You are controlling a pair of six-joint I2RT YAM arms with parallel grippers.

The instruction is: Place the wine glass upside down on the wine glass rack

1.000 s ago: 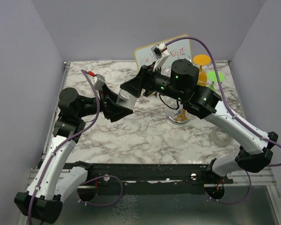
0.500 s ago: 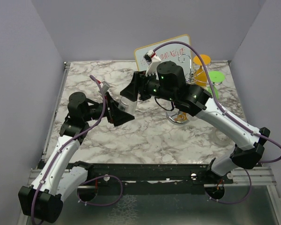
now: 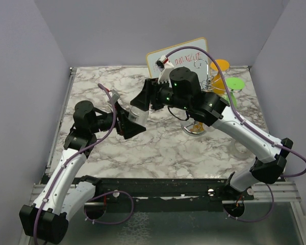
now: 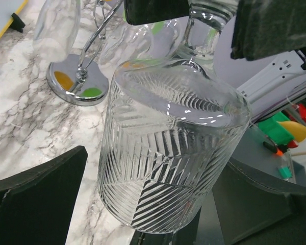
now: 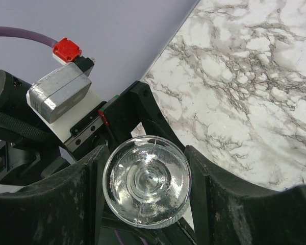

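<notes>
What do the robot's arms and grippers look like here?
The left arm and right arm have white links, black joints and a purple cable each. Green lights dot the right arm's wrist. The left gripper and right gripper have broad matte black fingers.

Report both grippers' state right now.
Left gripper: open, spread around the wine glass.
Right gripper: closed on the wine glass.

The wine glass point(image 4: 168, 153) is clear, glossy glass, its bowl pressed with fine herringbone ribs. The wine glass rack point(image 4: 77, 81) is bright chromed metal, its disc base mirror-smooth. The worktop point(image 3: 158, 148) looks like polished white marble with grey veins. The right gripper point(image 5: 145, 178) has matt black, faintly grainy fingers point(image 5: 46, 204). A purple cable point(image 5: 20, 33) is smooth-sheathed, and its plug point(image 5: 66, 49) is red plastic.
</notes>
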